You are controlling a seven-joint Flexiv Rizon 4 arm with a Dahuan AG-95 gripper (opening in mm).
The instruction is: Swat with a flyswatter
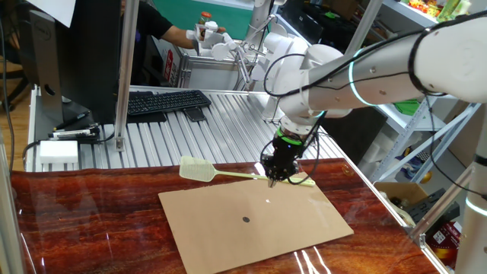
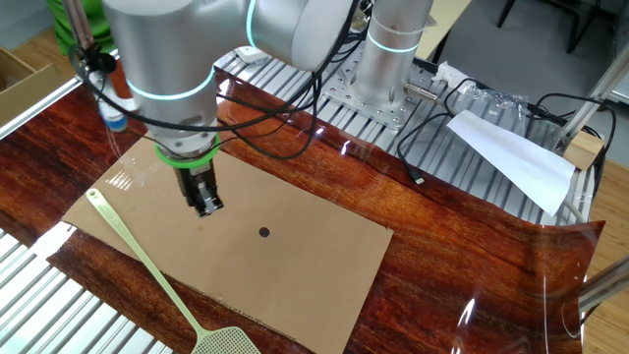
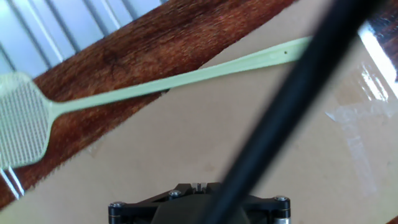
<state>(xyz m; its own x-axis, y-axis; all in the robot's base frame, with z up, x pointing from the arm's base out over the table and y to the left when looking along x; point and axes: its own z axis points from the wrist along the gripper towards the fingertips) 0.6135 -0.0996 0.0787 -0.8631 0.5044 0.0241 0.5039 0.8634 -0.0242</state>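
Note:
The pale yellow-green flyswatter (image 1: 199, 170) lies flat along the far edge of a brown cardboard sheet (image 1: 228, 228), with its mesh head on the red wood surface. In the other fixed view its handle (image 2: 138, 251) runs from the sheet's corner to the head (image 2: 228, 341) at the bottom edge. In the hand view the head (image 3: 22, 121) is at the left and the handle (image 3: 180, 81) crosses the frame. My gripper (image 1: 274, 175) hovers low over the sheet (image 2: 314, 265), close to the handle's free end but apart from it. Its fingers (image 2: 204, 200) look closed together and hold nothing.
A small black dot (image 1: 246, 220) marks the middle of the cardboard. A black keyboard (image 1: 163, 100) and a white box (image 1: 58, 150) sit on the ribbed metal table behind. A person stands at the back. A dark cable (image 3: 292, 106) crosses the hand view. White paper (image 2: 511, 157) lies by the robot base.

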